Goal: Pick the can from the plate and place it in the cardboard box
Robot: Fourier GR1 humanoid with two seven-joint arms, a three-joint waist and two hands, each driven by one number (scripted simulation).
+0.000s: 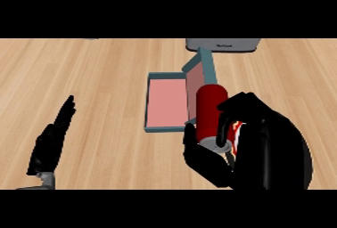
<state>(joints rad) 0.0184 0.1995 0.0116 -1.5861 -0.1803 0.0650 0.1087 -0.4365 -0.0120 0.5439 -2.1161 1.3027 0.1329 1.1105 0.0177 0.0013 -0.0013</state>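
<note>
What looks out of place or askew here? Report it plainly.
Nothing stands out. The black right hand curls round the red cylindrical can near the right wall of the teal-walled, pink-floored box; nothing spilled or damaged shows.

- The counter (99, 89) is light wood. Its planks run up the view, with thin darker seams between them and a faint grain along each plank. It fills the view from side to side.
- A grey object (223, 44) with rounded lower corners sits on the counter at the top edge, right of the middle. Only its lower part shows; the rest is cut off. Its face carries small dark lettering, too small to read.
- A small grey sliver (92, 38) shows at the top edge, left of the middle. What it is cannot be told.
</note>
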